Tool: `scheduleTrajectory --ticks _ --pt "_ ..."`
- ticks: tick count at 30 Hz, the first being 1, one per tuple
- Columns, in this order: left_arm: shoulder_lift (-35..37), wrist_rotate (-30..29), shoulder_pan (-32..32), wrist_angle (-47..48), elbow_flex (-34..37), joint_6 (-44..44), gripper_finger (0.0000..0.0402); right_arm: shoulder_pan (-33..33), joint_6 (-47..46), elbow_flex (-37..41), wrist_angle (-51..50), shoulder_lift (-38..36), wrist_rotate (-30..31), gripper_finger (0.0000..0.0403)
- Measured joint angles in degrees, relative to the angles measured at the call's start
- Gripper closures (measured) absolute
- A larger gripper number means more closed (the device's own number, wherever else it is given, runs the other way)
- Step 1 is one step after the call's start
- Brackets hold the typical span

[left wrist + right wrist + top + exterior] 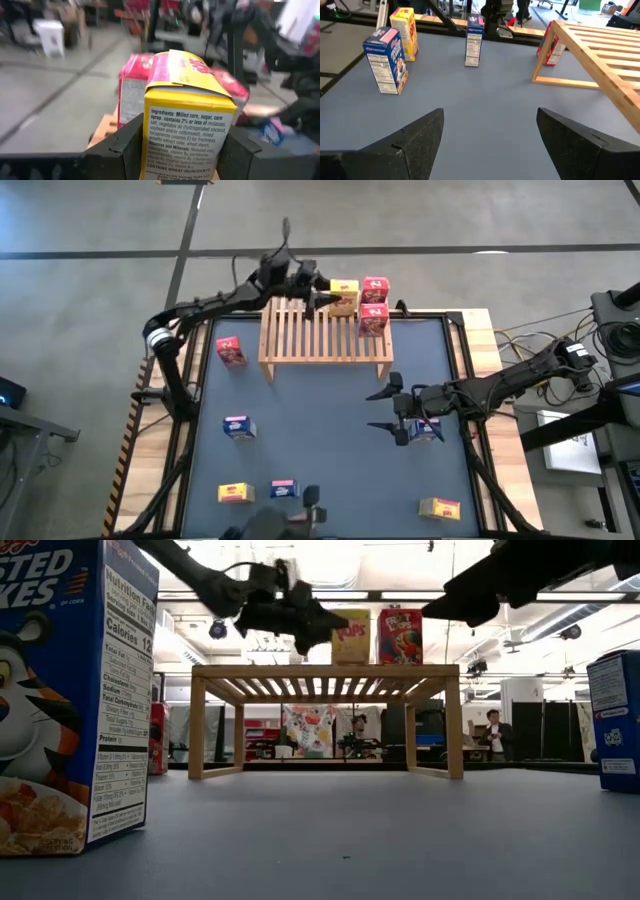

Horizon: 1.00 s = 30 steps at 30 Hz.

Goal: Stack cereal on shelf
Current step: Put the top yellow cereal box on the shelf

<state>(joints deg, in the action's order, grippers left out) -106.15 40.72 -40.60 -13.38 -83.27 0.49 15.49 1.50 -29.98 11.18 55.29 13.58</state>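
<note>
1. On the shelf (325, 330), at the upper centre of the high view, two red boxes (374, 305) stand along its far right edge, one against the other. A yellow box (344, 297) sits just left of them, clasped by the left pincer (318, 293).
2. The left wrist view shows that pincer's fingers (125, 145) pressed on both sides of the yellow box, with a red box right behind it. So the third box appears to be arriving at its spot but is not released.
3. Six boxes remain on the tabletop (320, 430): a red box (231, 352) left of the shelf, a blue box (238, 427) at centre left, a yellow box (235, 493) and a blue box (284, 489) near the bottom edge, a yellow box (440, 508) at lower right, and a blue box (428, 430) at centre right.
4. The right pincer (395, 412) hangs at centre right with its jaws spread and nothing between them. The centre-right blue box lies beside the arm, just behind the fingers rather than between them.
</note>
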Motion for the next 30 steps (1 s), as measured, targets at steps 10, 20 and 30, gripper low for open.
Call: scheduleTrajectory --ticks 10,20,30 --pt "-4.07 0.68 -2.64 29.59 -15.44 12.29 0.0228 -0.01 -0.42 1.22 -1.18 -0.11 0.00 0.0097" --pt "-2.71 0.57 -2.81 18.36 -9.38 10.68 0.0228 -0.02 -0.42 1.22 -1.05 -0.13 0.00 0.0097" --pt "3.05 0.72 -4.39 -16.14 9.63 0.34 0.0228 -0.02 -0.85 1.22 -1.05 -0.11 0.40 0.0097"
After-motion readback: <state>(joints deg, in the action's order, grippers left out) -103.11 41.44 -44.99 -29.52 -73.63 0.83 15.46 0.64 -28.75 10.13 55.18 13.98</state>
